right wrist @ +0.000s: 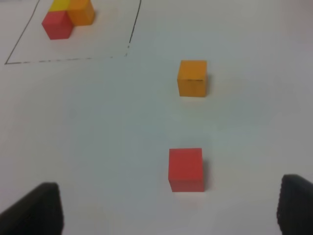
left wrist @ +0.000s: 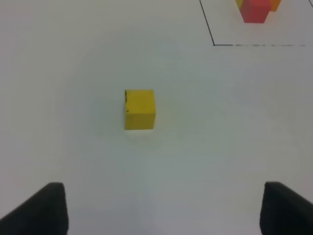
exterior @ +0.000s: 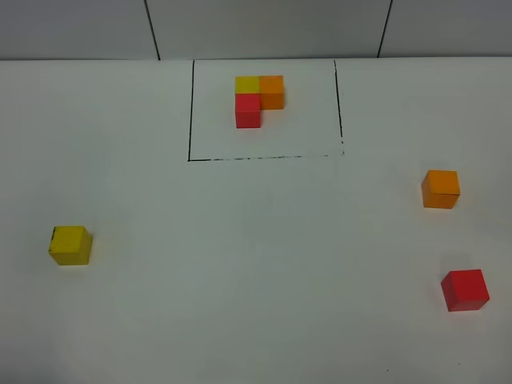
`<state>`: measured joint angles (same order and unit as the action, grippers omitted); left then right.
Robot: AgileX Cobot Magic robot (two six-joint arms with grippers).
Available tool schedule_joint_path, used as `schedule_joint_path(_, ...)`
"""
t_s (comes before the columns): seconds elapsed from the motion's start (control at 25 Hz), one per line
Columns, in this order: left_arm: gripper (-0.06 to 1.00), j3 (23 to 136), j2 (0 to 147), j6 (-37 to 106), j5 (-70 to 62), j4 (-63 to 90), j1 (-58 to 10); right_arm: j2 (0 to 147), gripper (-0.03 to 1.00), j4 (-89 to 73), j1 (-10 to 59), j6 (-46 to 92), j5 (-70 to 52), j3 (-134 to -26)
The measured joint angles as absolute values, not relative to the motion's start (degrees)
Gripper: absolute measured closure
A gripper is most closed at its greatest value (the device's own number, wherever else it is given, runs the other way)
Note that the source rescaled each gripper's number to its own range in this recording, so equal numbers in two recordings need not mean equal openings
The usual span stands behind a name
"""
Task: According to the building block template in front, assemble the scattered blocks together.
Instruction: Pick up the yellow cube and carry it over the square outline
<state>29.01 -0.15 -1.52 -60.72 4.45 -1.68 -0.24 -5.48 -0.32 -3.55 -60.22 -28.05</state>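
The template (exterior: pixel 252 102) is a black-framed L of yellow, orange and red cubes. All the loose ones sit flat and well apart from it: yellow cube (exterior: pixel 70 245) off its left, orange cube (exterior: pixel 441 190) off its right, red cube (exterior: pixel 465 290) farthest right.

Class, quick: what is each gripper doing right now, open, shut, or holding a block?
Left gripper: open, jaws wide apart, holding nothing.
Right gripper: open, jaws wide apart, holding nothing.

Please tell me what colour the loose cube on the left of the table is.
The cube is yellow; it shows best in the left wrist view.
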Motion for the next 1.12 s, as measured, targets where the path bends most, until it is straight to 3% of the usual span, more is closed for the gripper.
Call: schedule_joint_path(1.12,0.27,29.01,-0.15,-1.52,-60.72,4.45,-1.68,-0.24,0.18,-5.54,-0.32,-3.55,-60.22,-28.05)
